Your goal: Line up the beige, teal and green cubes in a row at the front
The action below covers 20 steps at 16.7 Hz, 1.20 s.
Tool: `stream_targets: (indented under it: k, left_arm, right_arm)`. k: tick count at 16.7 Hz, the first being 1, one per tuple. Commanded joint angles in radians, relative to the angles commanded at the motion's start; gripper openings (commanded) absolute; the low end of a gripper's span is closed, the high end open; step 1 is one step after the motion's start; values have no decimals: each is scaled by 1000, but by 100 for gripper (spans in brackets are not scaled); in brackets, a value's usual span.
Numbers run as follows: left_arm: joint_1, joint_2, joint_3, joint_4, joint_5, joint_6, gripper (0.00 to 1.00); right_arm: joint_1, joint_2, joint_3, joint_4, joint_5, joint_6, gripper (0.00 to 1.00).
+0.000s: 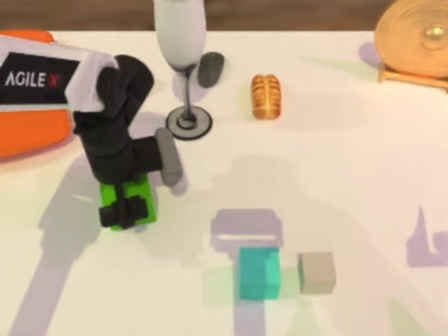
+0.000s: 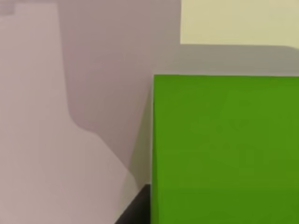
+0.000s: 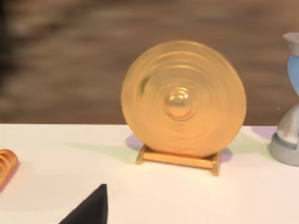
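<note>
Top view: the left arm (image 1: pixel 105 119) reaches down from about ten o'clock on the white table (image 1: pixel 364 140), and its gripper (image 1: pixel 126 206) sits over the green cube (image 1: pixel 136 192), its dark fingers (image 1: pixel 119 210) on either side of the cube's near part, closed on it so far as this view shows. The green cube lies toward eight o'clock from the table's middle, well apart from the other two. The teal cube (image 1: pixel 260 273) is near the front edge at about six o'clock, and the beige cube (image 1: pixel 316 273) stands just beside it at its three o'clock, a narrow gap between them. A tall glass (image 1: pixel 183 56) stands at about eleven o'clock, a loaf (image 1: pixel 266 96) at twelve o'clock, and a golden disc (image 1: pixel 413 35) on a stand at two o'clock. The left wrist view is filled largely by the green cube (image 2: pixel 224 149), with shaded table (image 2: pixel 70 93) beside it. The right wrist view shows the disc (image 3: pixel 183 98) upright on its stand, the end of the loaf (image 3: pixel 5 163), a grey hourglass-like object (image 3: pixel 288 126) and a dark fingertip (image 3: pixel 91 207); whether the right gripper is open or closed I cannot tell.
</note>
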Motion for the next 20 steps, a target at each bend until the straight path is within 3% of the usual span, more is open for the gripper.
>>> stream_targets:
  k: [6, 16, 20]
  left_arm:
    - [0, 0, 0, 0, 0, 0, 2]
    - [0, -9, 3, -10, 2, -1, 0]
    - [11, -52, 69, -125, 3, -4, 0]
  right_arm:
    - [0, 0, 0, 0, 0, 0, 100]
    - [0, 0, 0, 0, 0, 0, 100]
    - [0, 0, 0, 0, 0, 0, 100]
